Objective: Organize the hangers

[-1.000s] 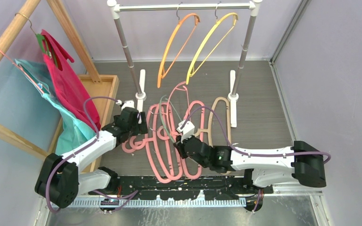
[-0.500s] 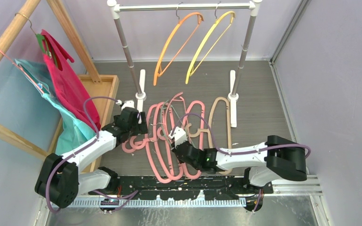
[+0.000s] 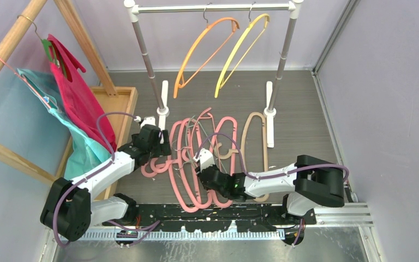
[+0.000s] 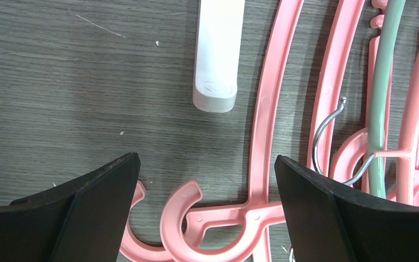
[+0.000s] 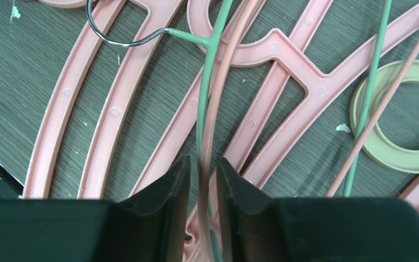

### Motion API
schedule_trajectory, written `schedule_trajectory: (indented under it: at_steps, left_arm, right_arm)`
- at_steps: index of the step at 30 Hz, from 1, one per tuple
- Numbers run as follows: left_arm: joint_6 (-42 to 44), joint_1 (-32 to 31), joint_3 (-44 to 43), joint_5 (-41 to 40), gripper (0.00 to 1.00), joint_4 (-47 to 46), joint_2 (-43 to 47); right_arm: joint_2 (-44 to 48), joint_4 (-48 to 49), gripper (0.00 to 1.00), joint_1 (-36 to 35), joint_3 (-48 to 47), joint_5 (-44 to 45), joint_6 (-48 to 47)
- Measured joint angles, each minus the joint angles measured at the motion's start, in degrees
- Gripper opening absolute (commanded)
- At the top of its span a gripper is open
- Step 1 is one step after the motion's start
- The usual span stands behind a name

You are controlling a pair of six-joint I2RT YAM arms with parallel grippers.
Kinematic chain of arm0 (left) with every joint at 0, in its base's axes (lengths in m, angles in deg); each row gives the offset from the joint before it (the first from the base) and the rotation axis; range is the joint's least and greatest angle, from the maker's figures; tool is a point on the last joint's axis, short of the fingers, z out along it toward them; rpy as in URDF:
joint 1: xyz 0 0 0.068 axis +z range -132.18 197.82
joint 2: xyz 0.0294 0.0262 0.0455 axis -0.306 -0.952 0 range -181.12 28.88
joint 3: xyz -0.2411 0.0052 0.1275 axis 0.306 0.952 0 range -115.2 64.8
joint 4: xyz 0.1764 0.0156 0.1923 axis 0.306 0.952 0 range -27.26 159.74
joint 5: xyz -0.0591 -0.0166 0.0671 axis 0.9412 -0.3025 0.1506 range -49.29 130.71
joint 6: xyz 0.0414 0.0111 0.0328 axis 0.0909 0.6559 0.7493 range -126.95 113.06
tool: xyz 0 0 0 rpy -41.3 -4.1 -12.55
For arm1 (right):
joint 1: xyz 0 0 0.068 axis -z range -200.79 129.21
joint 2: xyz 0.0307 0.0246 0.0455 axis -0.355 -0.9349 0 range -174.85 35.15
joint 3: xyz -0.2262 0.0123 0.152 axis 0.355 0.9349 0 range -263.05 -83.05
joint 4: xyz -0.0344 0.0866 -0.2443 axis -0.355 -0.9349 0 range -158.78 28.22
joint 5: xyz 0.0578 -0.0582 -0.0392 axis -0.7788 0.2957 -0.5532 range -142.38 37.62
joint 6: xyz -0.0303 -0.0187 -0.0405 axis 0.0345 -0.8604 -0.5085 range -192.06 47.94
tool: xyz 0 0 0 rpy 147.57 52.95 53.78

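An orange hanger (image 3: 202,49) and a yellow hanger (image 3: 243,46) hang on the metal rail (image 3: 213,7). Thick pink hangers (image 3: 188,185) lie piled on the floor, with a beige hanger (image 3: 253,136) to their right. My left gripper (image 3: 158,143) hovers open over the pink hooks (image 4: 180,218), touching nothing (image 4: 207,164). My right gripper (image 3: 204,169) is low over the pile. Its jaws (image 5: 202,164) stand slightly apart around a thin pink hanger bar (image 5: 221,82), with a grey-green hanger (image 5: 204,93) running beside it.
The rail stands on two posts with white feet (image 3: 269,114), one of them just beyond my left fingers (image 4: 216,54). A wooden tray (image 3: 117,103) lies at the left. A wooden frame there carries hangers draped with red cloth (image 3: 79,98) and teal cloth (image 3: 82,147).
My right arm has come down onto the pile, lowering the thin hanger, and its jaws have parted a little. The orange hanger has swung left. The left arm is still.
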Motion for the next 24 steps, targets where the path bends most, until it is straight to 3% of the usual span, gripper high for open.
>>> schedule_trajectory:
  at_steps: [3, 7, 13, 20, 24]
  left_arm:
    - [0.0, 0.0, 0.0, 0.0, 0.98, 0.0, 0.0]
    - [0.0, 0.0, 0.2, 0.0, 0.98, 0.0, 0.0]
    - [0.0, 0.0, 0.3, 0.0, 0.98, 0.0, 0.0]
    - [-0.1, 0.0, 0.4, 0.0, 0.98, 0.0, 0.0]
    - [-0.2, 0.0, 0.4, 0.0, 0.98, 0.0, 0.0]
  right_arm:
    - [-0.1, 0.4, 0.17, 0.0, 0.0, 0.1, 0.4]
    - [-0.1, 0.6, 0.01, 0.0, 0.0, 0.3, 0.7]
    - [1.4, 0.7, 0.01, 0.0, 1.1, 0.2, 0.6]
    - [13.7, 0.0, 0.01, 0.0, 3.7, 0.3, 0.6]
    - [15.6, 0.6, 0.01, 0.5, 3.8, 0.9, 0.5]
